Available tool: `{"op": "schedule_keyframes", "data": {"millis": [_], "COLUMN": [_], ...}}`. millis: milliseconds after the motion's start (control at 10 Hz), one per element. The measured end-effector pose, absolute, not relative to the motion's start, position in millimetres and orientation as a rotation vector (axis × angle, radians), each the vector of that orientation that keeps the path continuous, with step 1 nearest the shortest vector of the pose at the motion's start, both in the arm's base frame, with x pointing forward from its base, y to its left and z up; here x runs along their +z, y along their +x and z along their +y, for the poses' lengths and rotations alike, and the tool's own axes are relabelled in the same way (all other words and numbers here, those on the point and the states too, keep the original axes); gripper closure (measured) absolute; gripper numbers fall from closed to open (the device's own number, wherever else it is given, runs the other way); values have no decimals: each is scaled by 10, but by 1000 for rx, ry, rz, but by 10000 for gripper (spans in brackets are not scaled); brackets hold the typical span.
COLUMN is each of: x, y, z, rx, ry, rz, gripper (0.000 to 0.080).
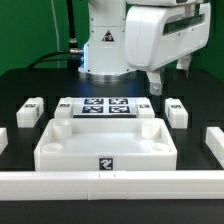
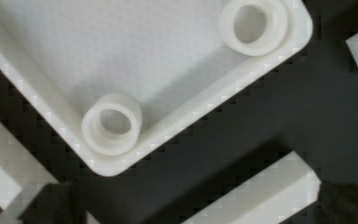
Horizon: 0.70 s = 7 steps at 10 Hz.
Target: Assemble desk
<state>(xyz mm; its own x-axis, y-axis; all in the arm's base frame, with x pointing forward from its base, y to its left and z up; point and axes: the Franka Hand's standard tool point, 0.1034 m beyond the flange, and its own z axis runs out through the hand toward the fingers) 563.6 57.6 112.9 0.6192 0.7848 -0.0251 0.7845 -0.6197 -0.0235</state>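
Arm [image 1: 150, 35]: white, glossy, over far side of black table [image 1: 30, 85].
Tabletop [image 1: 100, 138]: white plastic tray with raised rim, lying flat mid-table between rail [image 1: 110, 182] and marker board [image 1: 105, 105].
Gripper [image 1: 157, 82]: hangs apart, above tabletop's far corner on exterior view's right. Finger spread: cannot tell.
Block legs [image 1: 177, 112]: loose, on both sides.
Sockets [image 2: 114, 122]: smooth round rings, clear only in wrist view.
Edge tag [image 1: 106, 163]: seen only in exterior view.

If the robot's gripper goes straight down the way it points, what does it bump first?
Probably the large white plastic tray-like tabletop, near a corner with a round socket. The gripper hangs above that end, but depth is unclear, so it might miss the rim and reach the black table.
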Motion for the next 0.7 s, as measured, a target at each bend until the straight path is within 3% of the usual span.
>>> {"op": "schedule_keyframes", "data": {"millis": [700], "x": [1124], "y": [5634], "z": [576], "rx": [53], "ry": [-2817], "rz": [-1365], "gripper": [150]}}
